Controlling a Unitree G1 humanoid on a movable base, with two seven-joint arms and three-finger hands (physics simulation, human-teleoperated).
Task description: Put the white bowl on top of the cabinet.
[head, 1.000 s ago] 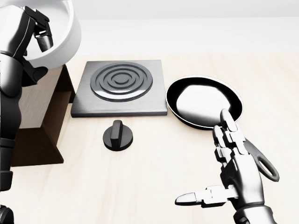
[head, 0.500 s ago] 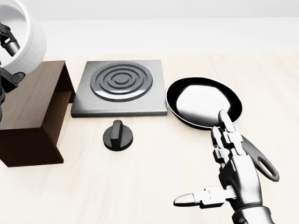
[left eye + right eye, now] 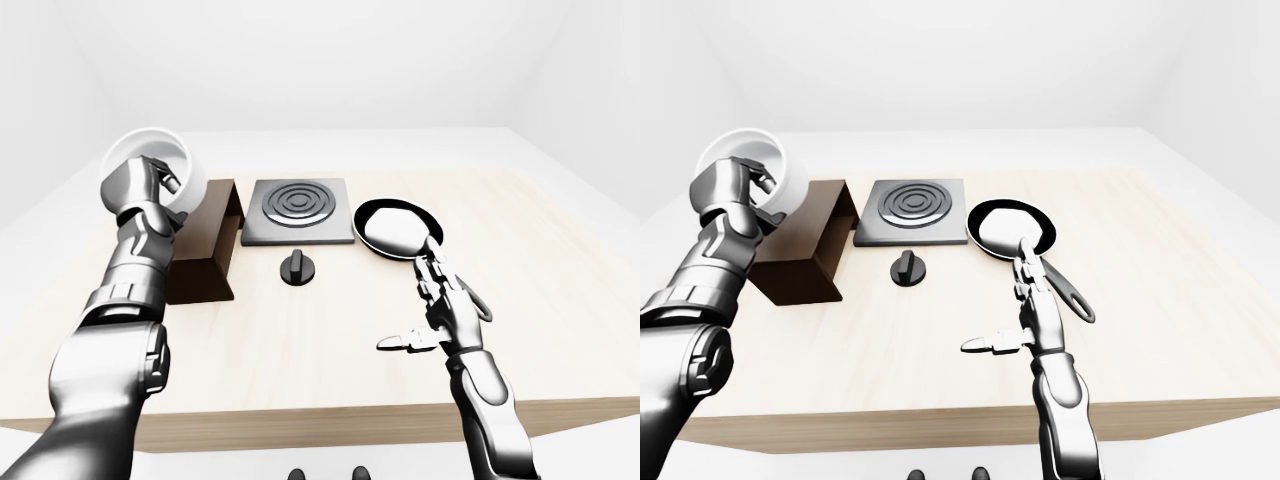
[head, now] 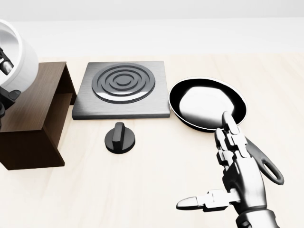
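The white bowl (image 3: 150, 163) is tilted, its opening facing the camera, and held up in the air over the left end of the dark wooden cabinet (image 3: 205, 250). My left hand (image 3: 152, 188) is shut on the bowl's rim, with fingers inside it. In the head view only part of the bowl (image 4: 16, 52) shows at the left edge, above the cabinet (image 4: 35, 109). My right hand (image 4: 209, 166) is open and empty, hovering over the table near the pan's handle.
A square hotplate (image 4: 122, 88) lies right of the cabinet, with a black knob (image 4: 119, 137) below it. A black frying pan (image 4: 208, 103) sits to the right, its handle (image 4: 263, 164) running beside my right hand. The light wooden table (image 3: 330, 370) ends near the view's bottom.
My left hand has carried the bowl leftward, so it has moved mostly out of the head view and uncovered the cabinet's top. The right hand has barely moved.
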